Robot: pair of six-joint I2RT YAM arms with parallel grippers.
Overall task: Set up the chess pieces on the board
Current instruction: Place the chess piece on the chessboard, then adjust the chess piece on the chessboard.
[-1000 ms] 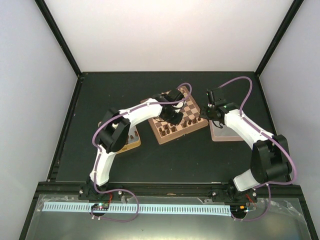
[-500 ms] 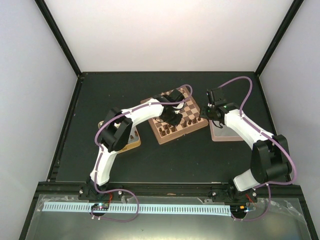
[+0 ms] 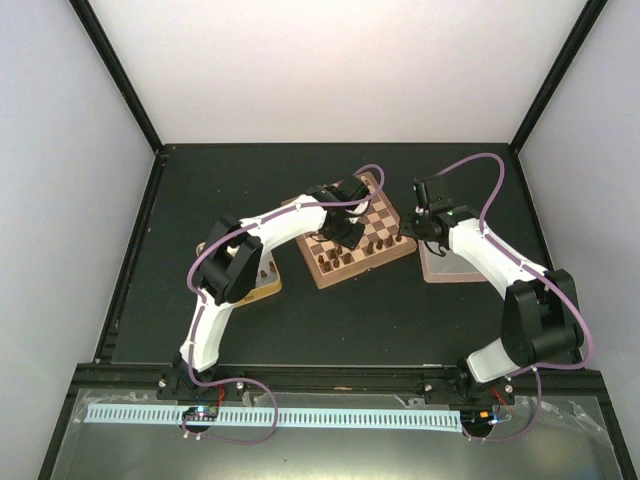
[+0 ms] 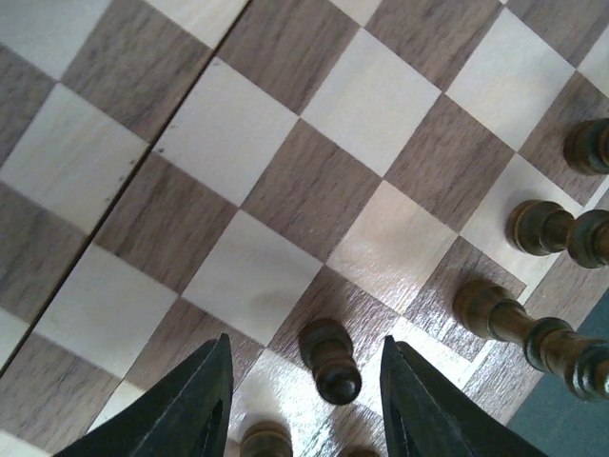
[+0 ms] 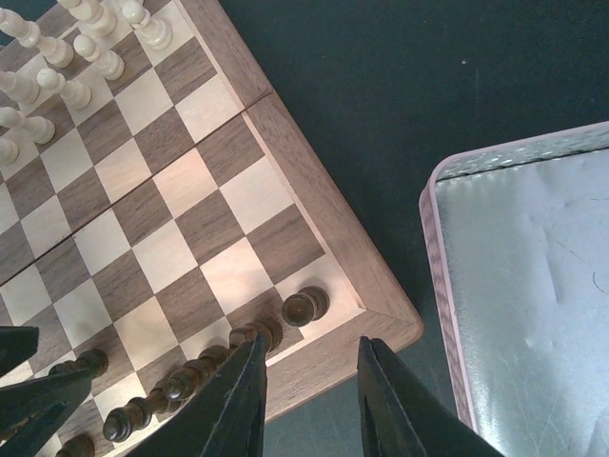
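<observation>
The board [image 3: 385, 205] lies at the table's centre, turned at an angle. In the left wrist view my left gripper [image 4: 306, 400] is open low over the board [image 4: 228, 133]. A dark-brown pawn [image 4: 330, 359] stands between the jaws, touching neither finger. More dark pieces [image 4: 495, 309] stand along the right edge. In the right wrist view my right gripper [image 5: 309, 400] is open and empty above the board's corner rim [image 5: 314, 190]. A row of dark pieces [image 5: 304, 306] stands along that edge.
Cream chessmen [image 5: 57, 57] stand at the board's far side. A pink-rimmed metal tin [image 5: 533, 286] lies just right of the board, under the right arm [image 3: 445, 265]. Another tin [image 3: 268, 282] lies left of the board, partly under the left arm.
My left gripper has shifted slightly over the board's dark-piece side. The right arm has not moved.
</observation>
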